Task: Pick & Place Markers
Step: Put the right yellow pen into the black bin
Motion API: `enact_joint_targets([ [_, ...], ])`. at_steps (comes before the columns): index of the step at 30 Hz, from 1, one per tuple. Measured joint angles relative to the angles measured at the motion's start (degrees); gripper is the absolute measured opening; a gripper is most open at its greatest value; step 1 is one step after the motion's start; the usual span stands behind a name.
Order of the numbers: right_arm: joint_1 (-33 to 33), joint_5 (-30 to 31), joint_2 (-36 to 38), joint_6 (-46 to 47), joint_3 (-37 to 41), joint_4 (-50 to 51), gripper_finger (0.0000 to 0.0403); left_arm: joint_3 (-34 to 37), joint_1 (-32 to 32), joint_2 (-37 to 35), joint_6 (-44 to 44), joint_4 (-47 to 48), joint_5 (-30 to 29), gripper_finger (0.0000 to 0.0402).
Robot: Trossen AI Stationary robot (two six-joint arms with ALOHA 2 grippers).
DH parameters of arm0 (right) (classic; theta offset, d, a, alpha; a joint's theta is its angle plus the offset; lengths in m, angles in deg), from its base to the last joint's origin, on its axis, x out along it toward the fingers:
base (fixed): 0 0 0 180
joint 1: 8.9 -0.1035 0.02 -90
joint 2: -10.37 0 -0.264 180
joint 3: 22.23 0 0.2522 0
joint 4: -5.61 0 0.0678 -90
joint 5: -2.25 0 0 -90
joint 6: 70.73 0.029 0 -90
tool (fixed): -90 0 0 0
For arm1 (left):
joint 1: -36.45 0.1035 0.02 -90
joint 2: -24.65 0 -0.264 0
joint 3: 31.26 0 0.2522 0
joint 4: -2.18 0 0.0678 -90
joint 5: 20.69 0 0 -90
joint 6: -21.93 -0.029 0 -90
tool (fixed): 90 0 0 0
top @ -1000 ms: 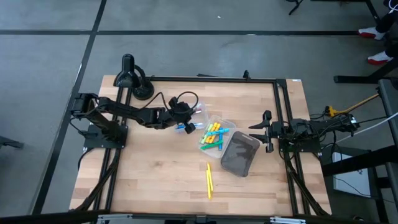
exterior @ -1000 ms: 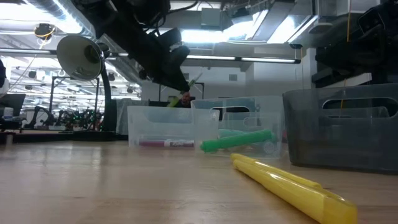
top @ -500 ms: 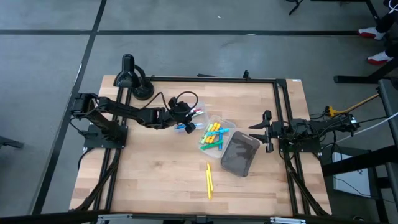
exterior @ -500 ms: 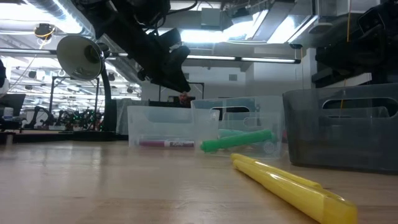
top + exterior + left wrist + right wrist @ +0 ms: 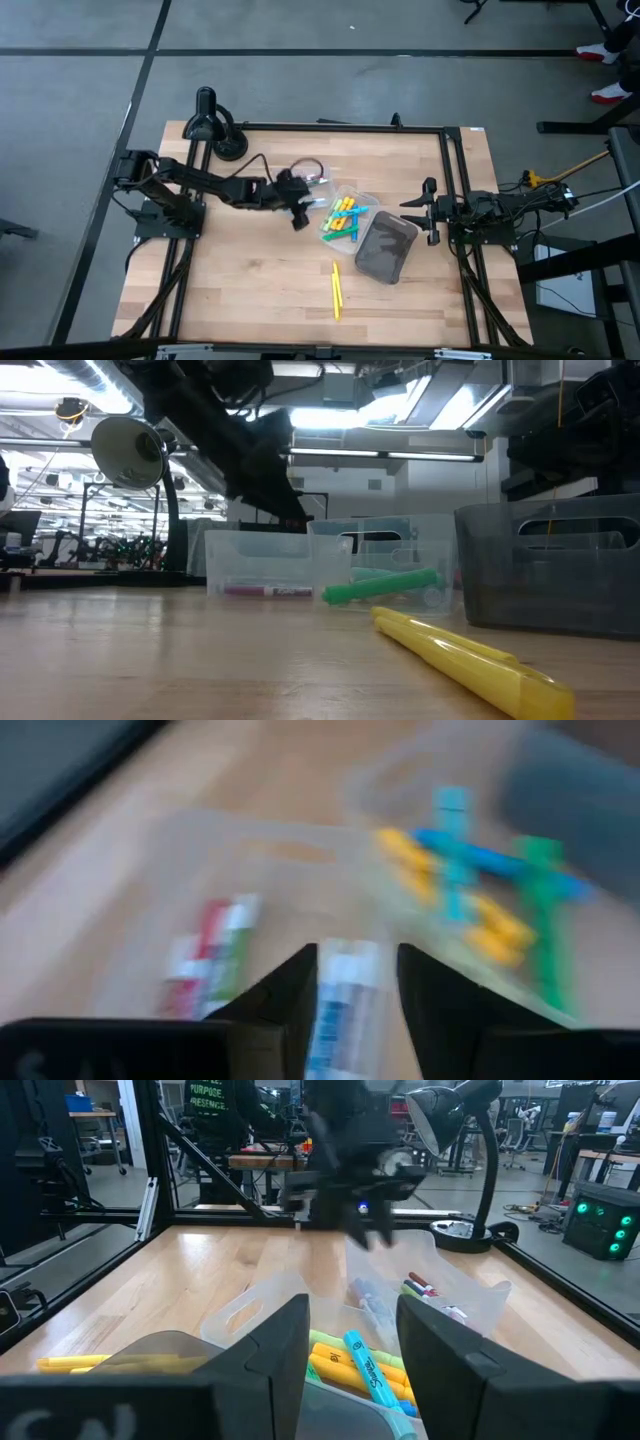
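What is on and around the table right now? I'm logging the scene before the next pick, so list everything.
Loose markers: two, yellow, on bare wood near the table's front edge.
Clear trays: two, see-through, side by side mid-table.
Markers in the right tray: a mixed pile, yellow, green, blue.
Markers in the left tray: a few, red, green and blue-labelled; exact count unclear.
Bin: one, dark grey, right of the trays.
Lamp: one, black, back left corner.
Table: one, light wood, black frame.
Left gripper: above the left tray, open, holding nothing.
Right gripper: waiting at the table's right side, open.
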Motion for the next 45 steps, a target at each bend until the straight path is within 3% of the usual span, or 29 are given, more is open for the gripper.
enact_joint_targets([
  [10, 0.0, 0.0, 0.0, 0.0, 0.0, 0.0, 0.0152, 0.0, -9.9, -2.7, -13.7, -8.3, 12.8, 0.0133],
  [16, 0.0, 0.0, 0.0, 0.0, 0.0, 0.0, 0.0152, 1.7, -14.0, -5.4, -13.8, -8.5, 8.0, 0.013],
  [22, 0.0, 0.0, 0.0, 0.0, 0.0, 0.0, 0.0152, 12.2, -16.8, -11.0, -8.9, -13.8, 8.0, 0.0134],
  [27, 0.0, 0.0, 0.0, 0.0, 0.0, 0.0, 0.0152, 25.6, -19.4, -17.0, -9.4, -32.9, 9.5, 0.0132],
  [33, 0.0, 0.0, 0.0, 0.0, 0.0, 0.0, 0.0152, 39.2, -21.0, -23.1, -10.1, -52.2, 15.5, 0.0131],
  [39, 0.0, 0.0, 0.0, 1.6, 0.0, 0.0, 0.0152, 45.8, -21.7, -28.1, -8.2, -55.4, 14.7, 0.013],
  [45, 0.0, -0.1, 0.0, 14.9, 0.0, -2.2, 0.0152, 46.3, -20.2, -34.6, -10.4, -54.0, 17.1, 0.0128],
])
